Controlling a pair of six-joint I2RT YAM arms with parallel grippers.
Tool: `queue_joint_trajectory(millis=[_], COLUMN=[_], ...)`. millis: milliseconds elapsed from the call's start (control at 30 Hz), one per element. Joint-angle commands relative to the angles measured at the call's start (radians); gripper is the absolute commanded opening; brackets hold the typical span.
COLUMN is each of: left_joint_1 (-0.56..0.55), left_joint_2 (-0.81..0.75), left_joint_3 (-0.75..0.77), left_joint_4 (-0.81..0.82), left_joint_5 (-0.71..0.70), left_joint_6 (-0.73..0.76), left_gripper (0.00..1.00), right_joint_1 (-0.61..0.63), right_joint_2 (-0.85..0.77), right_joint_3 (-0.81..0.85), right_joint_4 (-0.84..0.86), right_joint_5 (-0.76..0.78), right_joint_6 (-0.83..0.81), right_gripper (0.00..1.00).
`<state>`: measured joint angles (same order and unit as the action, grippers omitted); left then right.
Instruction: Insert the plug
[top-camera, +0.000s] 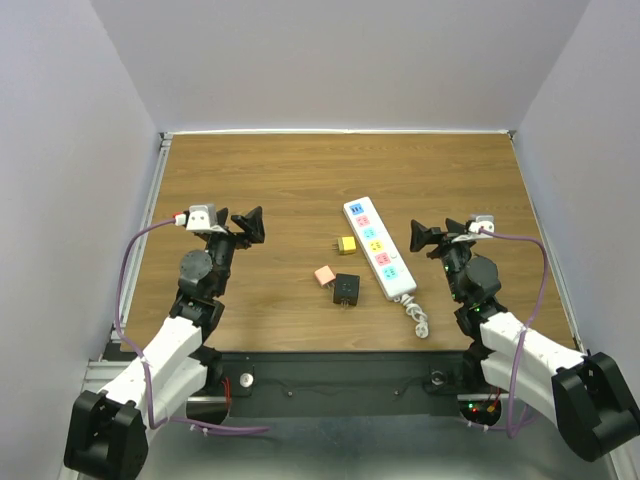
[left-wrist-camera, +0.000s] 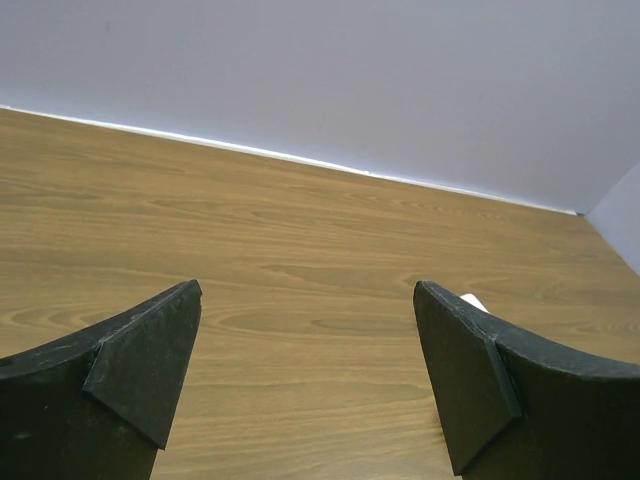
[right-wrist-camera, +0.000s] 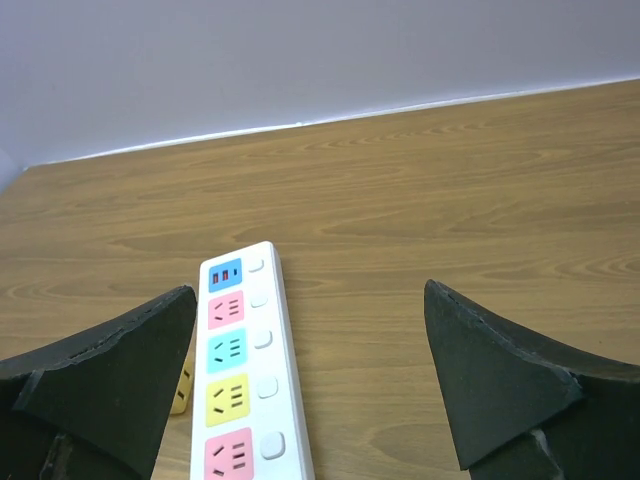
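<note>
On the wooden counter (top-camera: 270, 180), between our two arms, a white power strip (top-camera: 379, 248) lies at a slant, its coloured sockets facing up and its cord (top-camera: 417, 318) bunched at the near end. Three plugs sit loose to its left. A yellow plug (top-camera: 347, 245) is nearest the strip, while a pink plug (top-camera: 324, 275) and a black plug (top-camera: 346, 290) rest close together nearer to us. None is in a socket. Our left gripper (top-camera: 250, 225) hangs over bare wood well to the left of the plugs, jaws spread wide and holding nothing; its wrist view shows little but wood grain between the fingers (left-wrist-camera: 140, 370). Our right gripper (top-camera: 420, 236) hovers just right of the strip, likewise spread wide and empty. From its wrist camera we see the strip running toward us between the jaws, with a blue USB panel at the far end, then pink, cyan, yellow and pink sockets. The yellow plug peeks out beside the left jaw.
</note>
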<state>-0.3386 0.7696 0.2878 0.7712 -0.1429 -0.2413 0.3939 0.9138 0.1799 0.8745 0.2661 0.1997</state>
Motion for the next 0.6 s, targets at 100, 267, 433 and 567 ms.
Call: queue_joint_trajectory(millis=[100, 267, 433, 567], left_joint_1=[-0.04, -0.199, -0.453, -0.589], left_joint_2=[-0.041, -0.043, -0.017, 0.06], left_joint_3=[0.027, -0.025, -0.099, -0.108], left_joint_4=[0.016, 0.01, 0.005, 0.005], left_joint_5=[0.002, 0.011, -0.15, -0.254], left_joint_6=[0.011, -0.012, -0.058, -0.122], left_gripper=[0.99, 0.99, 0.99, 0.99], right_joint_1=[0.005, 0.005, 0.005, 0.005], right_joint_2=[-0.018, -0.041, -0.03, -0.015], right_joint_3=[0.003, 0.004, 0.013, 0.024], right_joint_4=[0.0, -0.019, -0.031, -0.038], right_joint_5=[0.048, 0.055, 0.051, 0.053], right_joint_6=[0.01, 0.024, 0.029, 0.029], right_gripper=[1.0, 1.0, 1.0, 1.0])
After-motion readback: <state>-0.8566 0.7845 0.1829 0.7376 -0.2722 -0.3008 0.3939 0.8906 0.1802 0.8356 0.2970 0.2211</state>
